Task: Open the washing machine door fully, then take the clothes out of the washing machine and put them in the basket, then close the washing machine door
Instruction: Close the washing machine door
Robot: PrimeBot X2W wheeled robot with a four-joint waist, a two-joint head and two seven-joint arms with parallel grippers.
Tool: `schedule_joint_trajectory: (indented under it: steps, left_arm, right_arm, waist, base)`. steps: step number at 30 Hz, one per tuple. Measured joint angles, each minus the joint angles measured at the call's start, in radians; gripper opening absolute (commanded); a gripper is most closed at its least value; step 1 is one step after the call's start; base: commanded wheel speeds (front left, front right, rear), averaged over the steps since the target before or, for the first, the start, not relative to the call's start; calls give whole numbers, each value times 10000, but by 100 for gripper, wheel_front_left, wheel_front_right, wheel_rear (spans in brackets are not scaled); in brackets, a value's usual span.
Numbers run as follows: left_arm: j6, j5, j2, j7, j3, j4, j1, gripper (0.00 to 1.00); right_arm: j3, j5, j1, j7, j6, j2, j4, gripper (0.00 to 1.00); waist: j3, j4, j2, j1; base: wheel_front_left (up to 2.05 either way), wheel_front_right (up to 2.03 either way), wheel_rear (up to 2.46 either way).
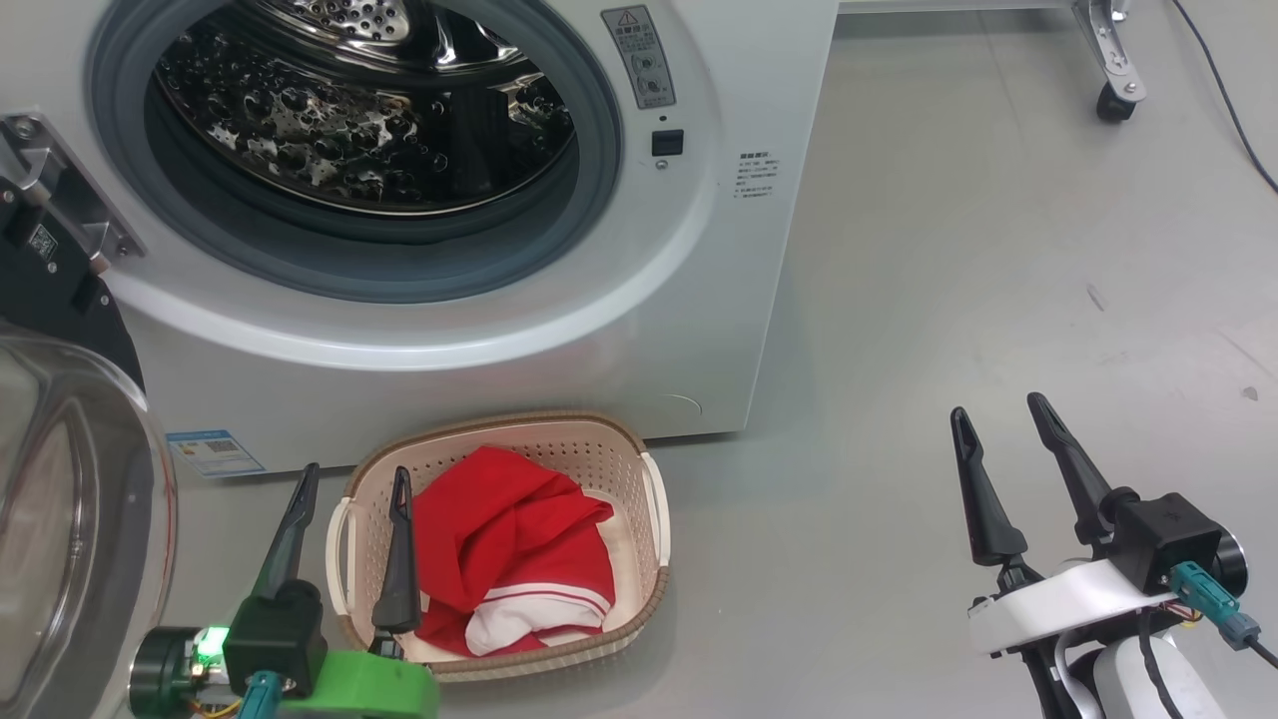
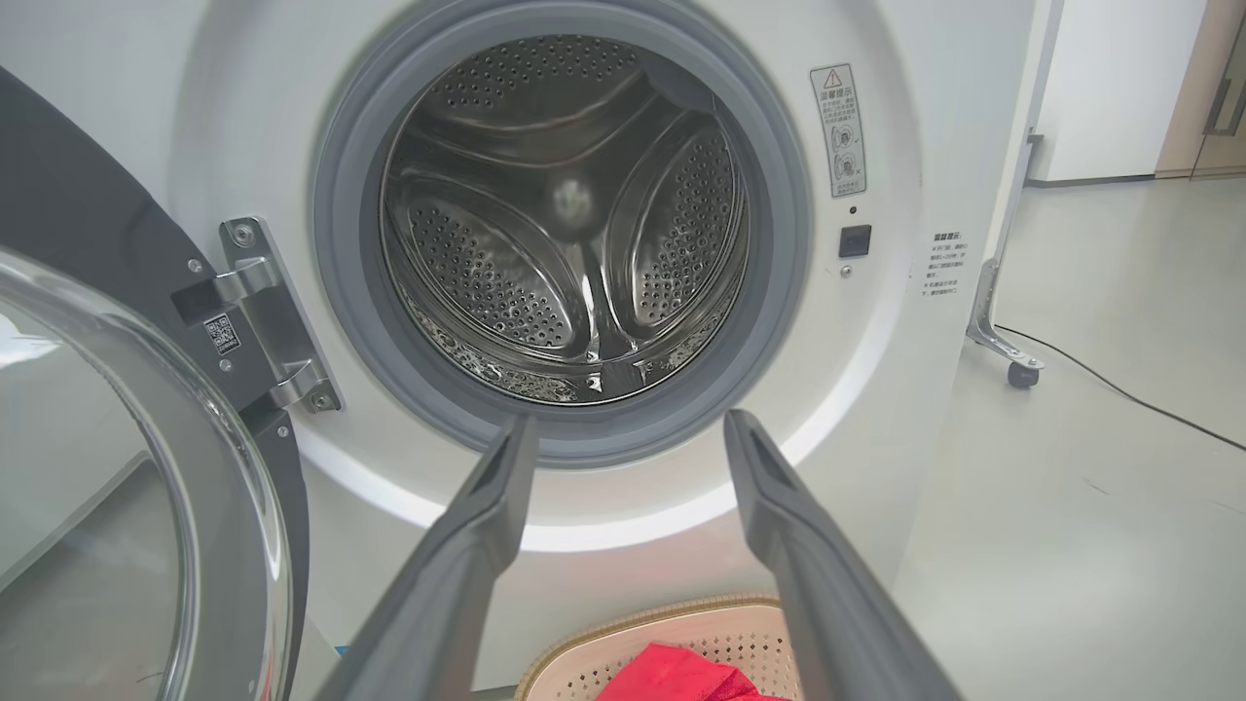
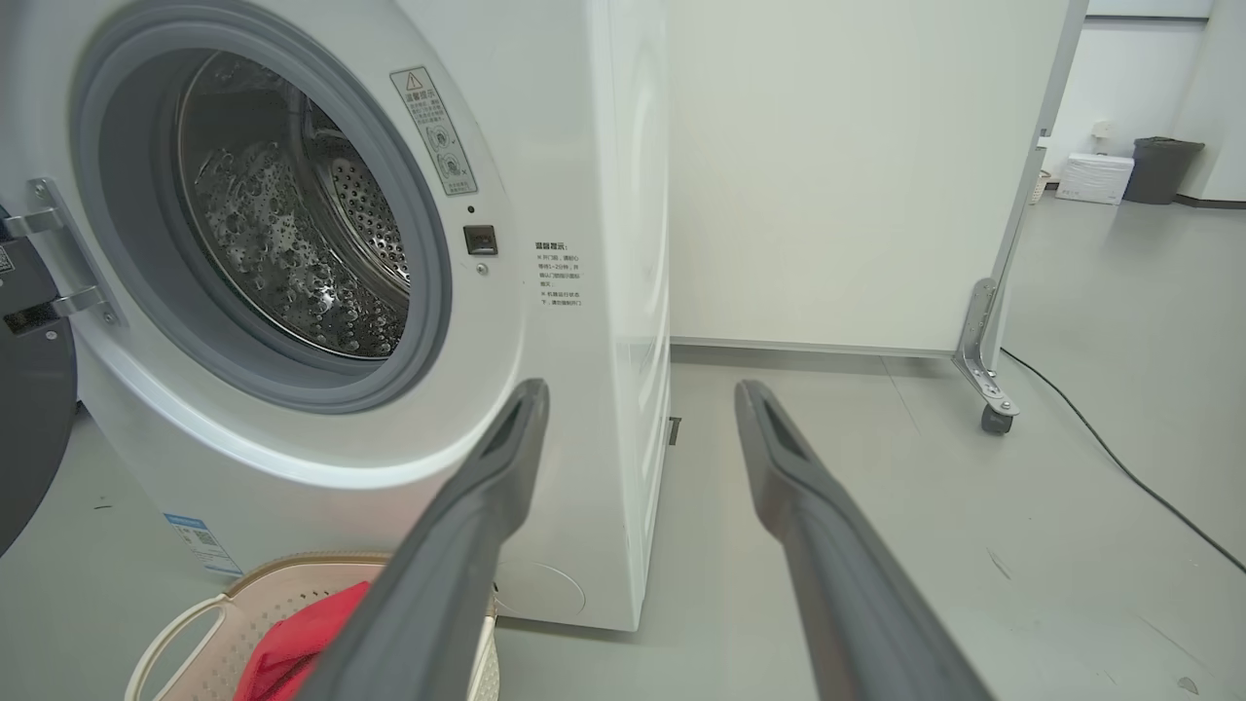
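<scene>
Red clothes (image 1: 509, 539) with white trim are seen bunched in the basket (image 1: 589, 454), where most of the inside is taken up by them. The basket is set on the grey floor (image 1: 949, 250), just in front of the washing machine (image 1: 639, 330) and below its round opening. Within the grey gasket (image 1: 599, 200) the perforated steel drum (image 1: 349, 150) is exposed. The washing machine door (image 1: 60, 499) is swung open to the left on a metal hinge (image 1: 60, 190), and its clear glass bowl is seen at the left edge of the head view. A small blue label (image 1: 212, 451) is fixed low on the machine's front, between the door and the basket.

The left gripper (image 1: 356, 469) is held with its jaws spread wide and nothing between them. In the head view one finger is seen across the left end of the basket, beside the clothes, and the other across the floor just left of the basket's handle. Whether basket or cloth is touched cannot be told. In the left wrist view the fingers are pointed at the lower rim of the opening, with the basket below them.

The right gripper (image 1: 998, 404) is likewise spread wide and nothing is gripped. It is held over bare floor, well apart from the basket and to the right of the machine. In the right wrist view its fingers are aimed past the machine's right front corner. A wheeled frame leg (image 1: 1113, 60) and a dark cable (image 1: 1228, 100) are seen on the floor beyond.
</scene>
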Motion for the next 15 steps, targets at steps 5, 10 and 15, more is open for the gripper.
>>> schedule_joint_trajectory:
  steps: [5,10,15]
  left_arm:
    - [0,-2,12,19,-23,-38,113,100]
    - [0,0,12,86,-44,-102,138,100]
    - [0,0,13,86,-33,-169,142,100]
  right_arm:
    - [2,0,32,0,0,35,17,100]
    - [4,0,41,0,0,40,46,100]
    - [2,0,44,0,-69,48,56,100]
  waist:
    - [-79,-2,0,0]
    - [-147,-14,0,0]
    - [-174,-21,0,0]
  base:
    - [-77,134,-57]
    - [-78,113,-35]
    - [-69,78,-10]
